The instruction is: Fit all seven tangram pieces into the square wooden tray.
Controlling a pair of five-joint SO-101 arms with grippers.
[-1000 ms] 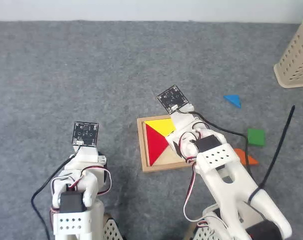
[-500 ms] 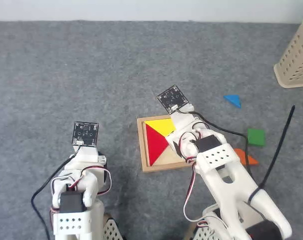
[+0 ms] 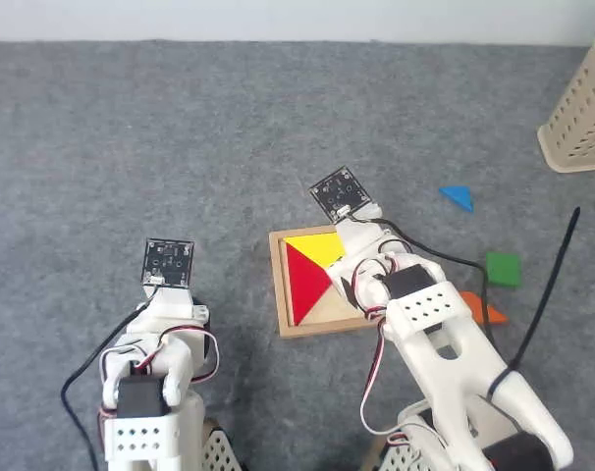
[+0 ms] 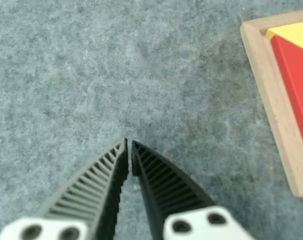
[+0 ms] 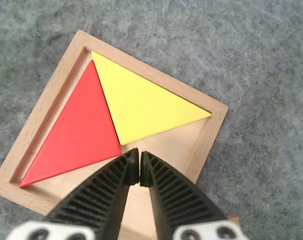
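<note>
The square wooden tray [image 3: 277,285] lies mid-table with a red triangle [image 3: 305,280] and a yellow triangle [image 3: 320,248] inside it. In the right wrist view the tray [image 5: 209,138] holds the red triangle [image 5: 76,132] and the yellow triangle [image 5: 139,105]. My right gripper [image 5: 139,159] hangs shut and empty above the tray's bare middle. My left gripper [image 4: 129,148] is shut and empty over the carpet, left of the tray's edge [image 4: 271,110]. A blue triangle [image 3: 458,196], a green square [image 3: 502,268] and an orange piece [image 3: 482,309] lie on the carpet to the right.
A beige slotted basket [image 3: 583,108] stands at the far right edge. A black cable [image 3: 548,294] runs across the carpet beside the loose pieces. Grey carpet [image 3: 180,137] covers the table.
</note>
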